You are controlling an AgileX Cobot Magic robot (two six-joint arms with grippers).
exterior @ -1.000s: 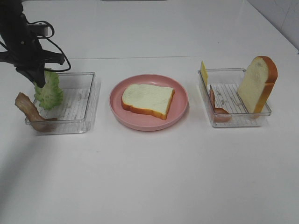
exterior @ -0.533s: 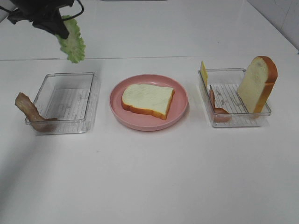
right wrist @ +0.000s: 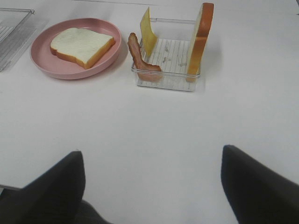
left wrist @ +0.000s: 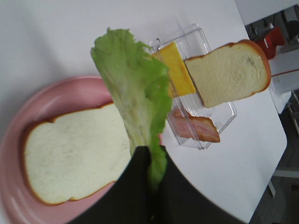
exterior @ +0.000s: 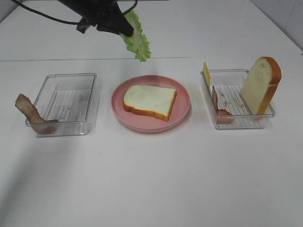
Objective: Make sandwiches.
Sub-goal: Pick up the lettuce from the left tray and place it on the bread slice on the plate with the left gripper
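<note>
Foreground: the right gripper (right wrist: 152, 156) hangs high over the near side of the table (exterior: 151, 189), fingers wide apart, nothing between them, well short of the food.
Plate: the pink plate (exterior: 183, 112) sits dead centre, with one bread slice (exterior: 150, 101) lying flat on it, top face bare. That looks like the base layer.
Left tray: clear left tray (exterior: 71, 101), one bacon strip (exterior: 29, 112) draped over its outer near corner.
Right tray: the right tray (exterior: 239, 124) has a cheese slice (exterior: 206, 74) on edge, a second bacon strip (exterior: 218, 108) and a spare bread slice (exterior: 261, 84) standing upright.
Lettuce: airborne beyond the plate's far rim! The lettuce leaf (exterior: 138, 42) is clamped at one end by the left gripper (left wrist: 152, 156), jaws closed tight on it.
Long axis: the leaf runs straight out from the fingertips, free tip hanging down toward the plate.
Key relation: the flat bread slice lies below the pinch and nearer the camera; the left wrist view shows the leaf crossing the slice's edge.
Nearer arm: the left, plainly; the right is well apart.
Next move, my read: come forward and down, then lay the leaf along the slice.
</note>
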